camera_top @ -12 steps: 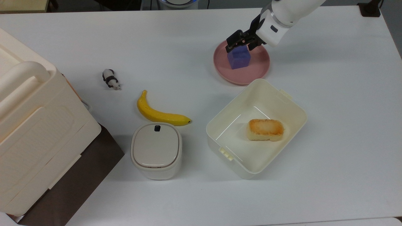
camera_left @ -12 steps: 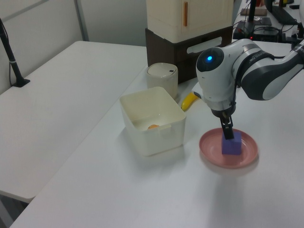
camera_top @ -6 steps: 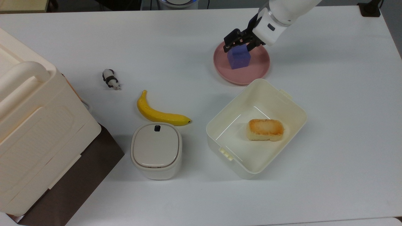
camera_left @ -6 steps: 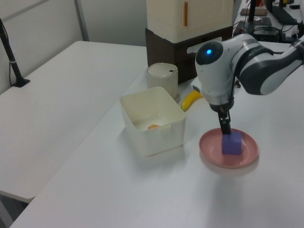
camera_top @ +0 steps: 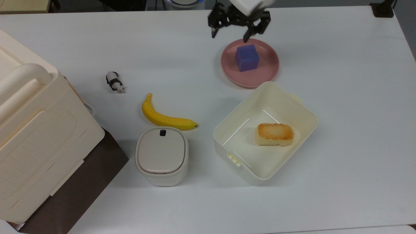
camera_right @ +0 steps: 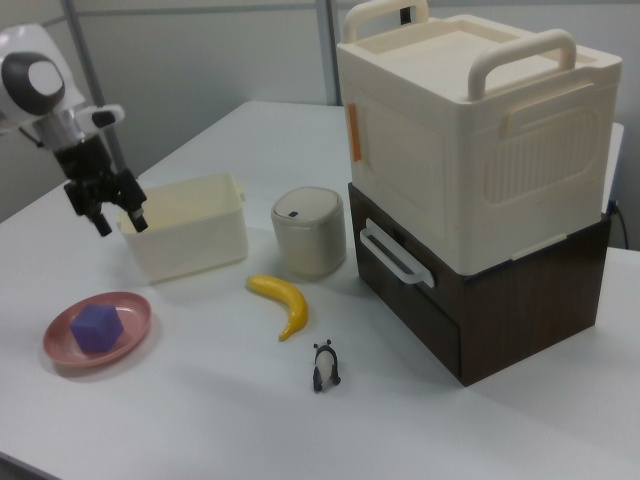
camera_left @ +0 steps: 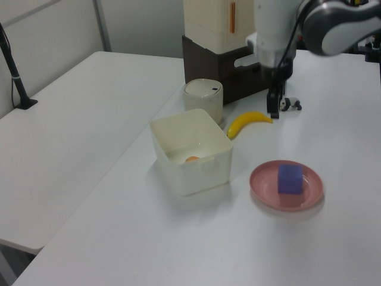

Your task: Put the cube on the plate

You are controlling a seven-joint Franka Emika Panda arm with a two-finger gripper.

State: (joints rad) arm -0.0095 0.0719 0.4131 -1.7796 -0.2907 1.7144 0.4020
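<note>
Lab: white benches (camera_left: pixel 77 119), partition walls.

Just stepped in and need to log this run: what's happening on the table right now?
A robot arm has nothing in its tool, which hangs open above the table near the pink plate. The blue cube sits on that plate, untouched by the tool. So the cube is placed. A banana, a toy panda and a cream tub holding a bread block lie nearby.

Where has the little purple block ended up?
The cube sits on the pink plate, toward the top view's upper right, just above the cream tub. The open tool hangs above it, not touching.
</note>
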